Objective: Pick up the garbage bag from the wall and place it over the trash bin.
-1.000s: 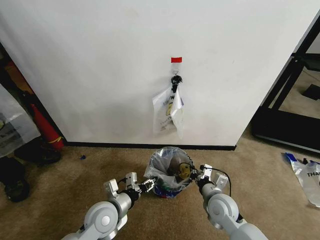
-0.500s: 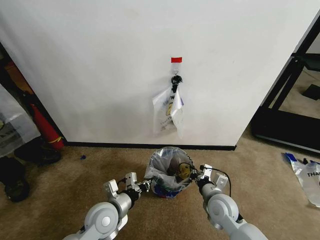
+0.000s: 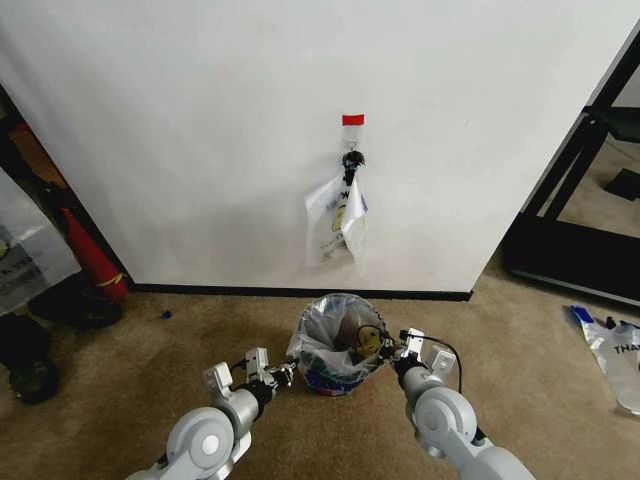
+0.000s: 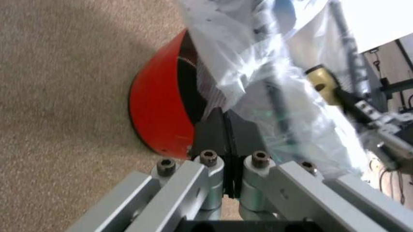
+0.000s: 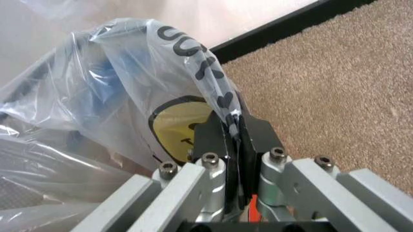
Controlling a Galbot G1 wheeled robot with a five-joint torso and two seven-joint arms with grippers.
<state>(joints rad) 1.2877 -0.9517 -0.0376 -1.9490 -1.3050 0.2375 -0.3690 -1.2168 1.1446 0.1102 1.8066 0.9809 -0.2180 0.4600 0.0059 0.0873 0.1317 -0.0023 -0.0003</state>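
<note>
While the garbage bag (image 3: 335,345) sits draped over the trash bin (image 3: 330,381) on the carpet (image 3: 150,370) near the foot of the wall (image 3: 200,130), I have both hands at its rim. My left hand (image 3: 284,373) is on the bin's left side; in its wrist view the black fingers (image 4: 223,137) are pressed together right beside the red outside of the bin, with the plastic just past them, and I cannot tell whether any film is caught there. My right hand (image 3: 392,354) is on the right side, its fingers (image 5: 227,140) clamped on a fold of the bag next to the yellow smiley. Farther off, more bags (image 3: 338,222) hang from the black hook (image 3: 351,160) under the red tape strip (image 3: 352,119).
</note>
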